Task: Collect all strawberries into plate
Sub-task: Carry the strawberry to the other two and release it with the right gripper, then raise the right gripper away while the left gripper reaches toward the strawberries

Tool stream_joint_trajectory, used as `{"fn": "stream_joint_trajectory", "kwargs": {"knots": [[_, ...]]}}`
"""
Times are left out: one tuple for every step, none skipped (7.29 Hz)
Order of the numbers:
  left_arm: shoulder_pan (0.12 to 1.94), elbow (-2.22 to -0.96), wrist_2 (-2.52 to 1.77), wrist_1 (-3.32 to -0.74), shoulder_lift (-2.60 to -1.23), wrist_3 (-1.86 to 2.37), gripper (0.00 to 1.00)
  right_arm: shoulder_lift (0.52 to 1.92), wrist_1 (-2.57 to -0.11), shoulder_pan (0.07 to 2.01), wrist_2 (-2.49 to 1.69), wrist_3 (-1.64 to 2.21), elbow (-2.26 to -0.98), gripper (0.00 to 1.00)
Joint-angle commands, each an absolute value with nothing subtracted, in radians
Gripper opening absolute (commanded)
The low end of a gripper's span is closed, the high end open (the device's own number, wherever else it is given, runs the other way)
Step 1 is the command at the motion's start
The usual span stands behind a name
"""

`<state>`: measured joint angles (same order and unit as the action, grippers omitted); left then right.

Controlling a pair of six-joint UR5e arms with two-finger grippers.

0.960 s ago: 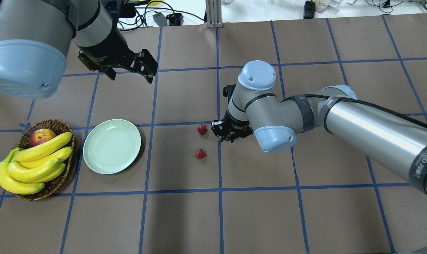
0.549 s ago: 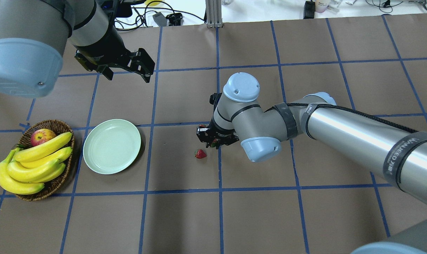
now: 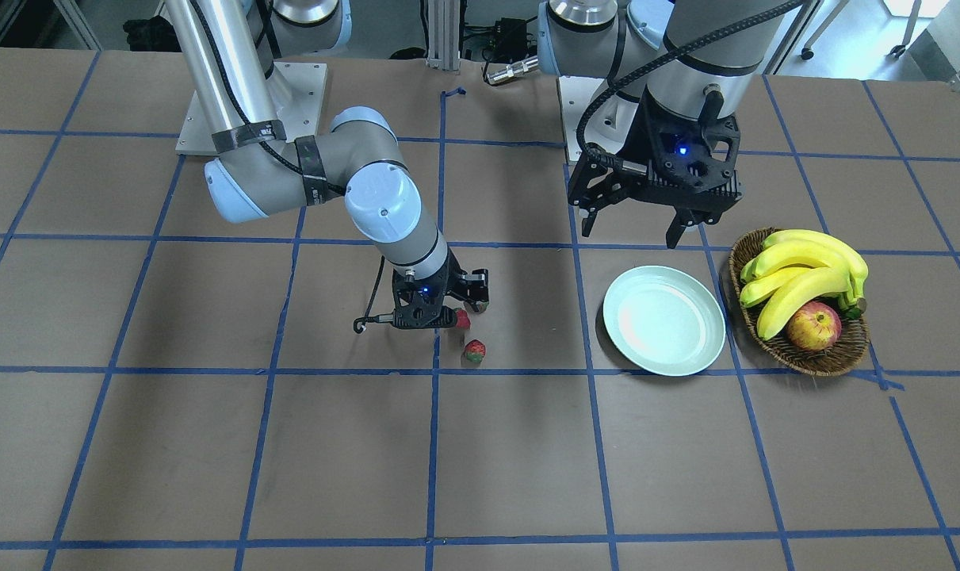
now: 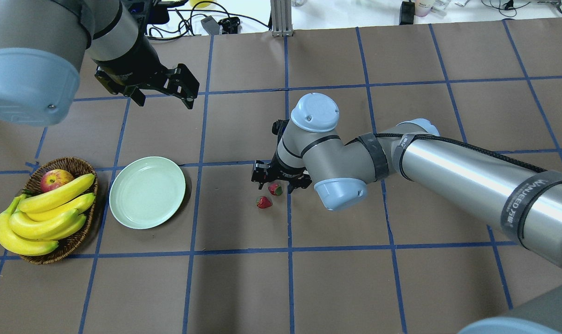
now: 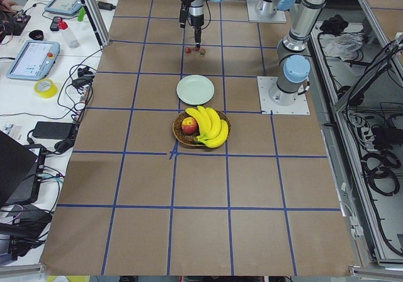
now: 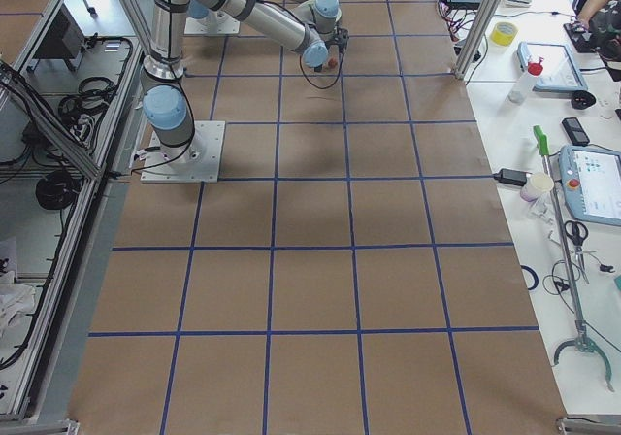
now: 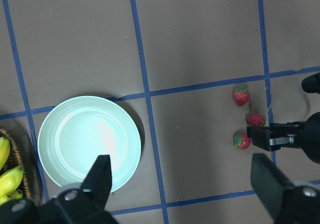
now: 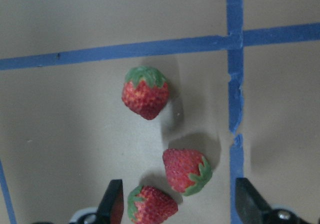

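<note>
Three strawberries lie close together on the brown table. The right wrist view shows them as a far one, a middle one and a near one. My right gripper is open and low over them. The near strawberry lies between its fingers, close to the left one. From overhead two strawberries show and the right gripper hides the third. The pale mint plate is empty, far to their left. My left gripper is open, empty and raised behind the plate.
A brown wicker basket holding bananas and a red-yellow apple stands just left of the plate. Blue tape lines grid the table. Cables and boxes lie beyond the far edge.
My right gripper moved left to the two strawberries. The strawberry under it moved along and now lies beside them. My left gripper shifted slightly back and left.
</note>
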<state>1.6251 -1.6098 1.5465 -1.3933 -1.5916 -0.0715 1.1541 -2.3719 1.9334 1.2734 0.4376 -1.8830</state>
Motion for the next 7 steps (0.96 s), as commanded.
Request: {"fn": "stream_joint_trajectory", "kwargs": {"knots": [[1.624,-1.611,1.540,-1.396,-1.604,-0.061,1.00,1.216,-2.282,1.915,1.319,0.425,-1.782,0.90],[1.626,-1.615,1.539,-1.394,-1.618,-0.075,1.00,1.247,-2.132,1.905,1.416,0.381,-1.696,0.91],[1.635,-1.632,1.539,-1.381,-1.627,-0.057,1.00,1.270,-1.988,1.896,1.477,0.347,-1.622,0.91],[1.637,-1.672,1.539,-1.346,-1.637,-0.057,1.00,1.305,-1.880,1.844,1.502,0.292,-1.571,0.91],[1.637,-1.731,1.536,-1.219,-1.649,-0.055,1.00,1.362,-1.770,1.774,1.502,0.217,-1.548,0.91],[1.658,-1.799,1.517,-1.156,-1.667,-0.055,1.00,1.421,-1.705,1.711,1.505,0.131,-1.546,0.92],[1.698,-1.863,1.503,-1.070,-1.686,-0.037,1.00,1.460,-1.660,1.674,1.555,0.091,-1.540,0.95]]}}
